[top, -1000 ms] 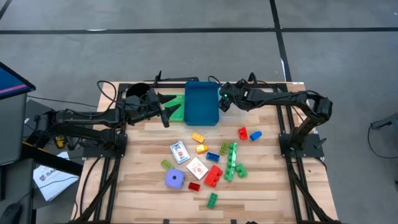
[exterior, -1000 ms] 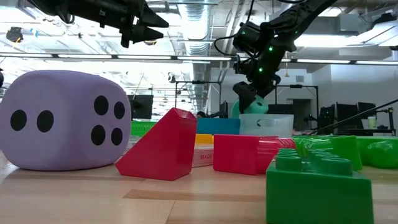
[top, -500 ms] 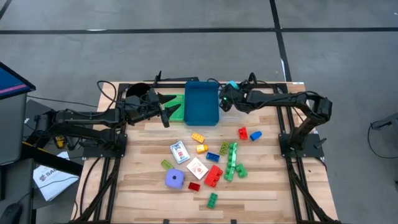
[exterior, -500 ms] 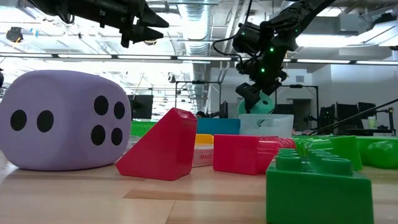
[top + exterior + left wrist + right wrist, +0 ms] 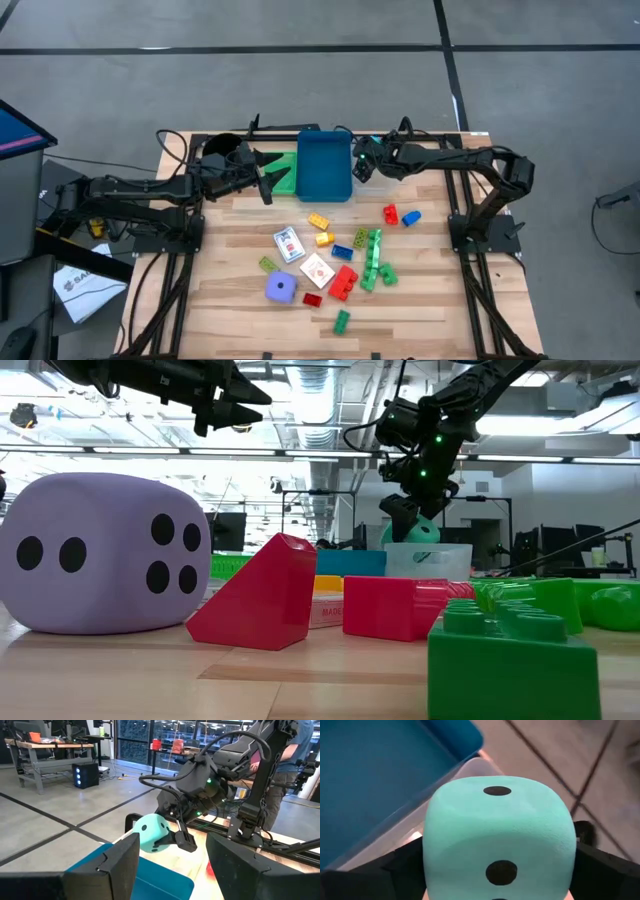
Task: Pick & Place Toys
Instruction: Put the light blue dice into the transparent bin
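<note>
A cyan foam die sits between the fingers of my right gripper at the table's far side. It hangs above the clear tray, just right of the blue tray. My left gripper hovers open and level over the far left, by the green tray, holding nothing. On the table's middle lie the purple die, two white card packs and several red, yellow, green and blue bricks, all resting flat on the wood. My right gripper pinches the cyan die by two opposite faces, one finger on each side. The fingers slant downward from the table's right. The die is lifted clear, over the clear tray's rim.
A black cup stands at the far left behind my left arm. Bare wood lies along the near edge and near the left edge. A person stands beyond the table's right side.
My right gripper has tipped a little at the wrist while staying over the clear tray. The cyan die has shifted slightly with it and now shows at the gripper's far side in the high view.
</note>
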{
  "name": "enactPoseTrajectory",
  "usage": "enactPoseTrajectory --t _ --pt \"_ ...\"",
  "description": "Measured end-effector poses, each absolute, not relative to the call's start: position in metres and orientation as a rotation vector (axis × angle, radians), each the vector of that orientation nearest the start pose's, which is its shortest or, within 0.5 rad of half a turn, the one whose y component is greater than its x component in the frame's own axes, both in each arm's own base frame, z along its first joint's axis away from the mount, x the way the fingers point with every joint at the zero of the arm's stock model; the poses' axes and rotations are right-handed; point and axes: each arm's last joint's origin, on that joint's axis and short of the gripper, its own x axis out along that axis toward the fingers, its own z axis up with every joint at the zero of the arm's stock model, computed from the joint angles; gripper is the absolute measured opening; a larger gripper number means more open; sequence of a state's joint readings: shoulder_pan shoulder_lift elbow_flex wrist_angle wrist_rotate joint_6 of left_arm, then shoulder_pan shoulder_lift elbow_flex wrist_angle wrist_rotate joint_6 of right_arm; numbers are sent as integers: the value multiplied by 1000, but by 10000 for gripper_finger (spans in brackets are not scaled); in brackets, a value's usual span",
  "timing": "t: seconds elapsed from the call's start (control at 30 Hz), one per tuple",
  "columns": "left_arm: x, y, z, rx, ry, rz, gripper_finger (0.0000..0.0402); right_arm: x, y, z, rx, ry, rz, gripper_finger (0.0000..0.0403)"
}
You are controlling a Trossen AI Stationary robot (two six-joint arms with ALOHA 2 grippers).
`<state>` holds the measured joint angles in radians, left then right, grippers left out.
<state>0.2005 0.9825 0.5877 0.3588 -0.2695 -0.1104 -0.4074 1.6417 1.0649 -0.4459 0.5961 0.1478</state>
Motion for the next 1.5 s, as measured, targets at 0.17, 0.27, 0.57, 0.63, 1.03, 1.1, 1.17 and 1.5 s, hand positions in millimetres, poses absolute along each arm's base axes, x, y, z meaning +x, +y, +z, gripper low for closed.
enactPoseTrajectory --t 0.17,0.27,0.57,0.63,1.03,1.1,1.17,1.5 --pt "212 51 281 -107 10 471 223 291 -145 205 26 987 -991 368" --pt "212 51 281 -107 10 471 223 291 -145 205 22 986 -996 387" --pt "212 51 281 -107 11 467 223 292 -142 206 -8 969 -1065 386" --pt "212 51 281 -107 11 467 223 292 -138 206 -14 985 -1052 386" --pt "212 51 281 -109 11 467 223 264 -119 198 -133 1237 -1241 388" --pt "212 51 281 -109 10 468 223 260 -117 199 -162 1255 -1277 388" --pt "212 51 281 -109 10 468 223 258 -116 199 -167 1269 -1287 388" --pt "212 51 281 -109 10 472 223 267 -98 200 -226 1228 -1250 388"
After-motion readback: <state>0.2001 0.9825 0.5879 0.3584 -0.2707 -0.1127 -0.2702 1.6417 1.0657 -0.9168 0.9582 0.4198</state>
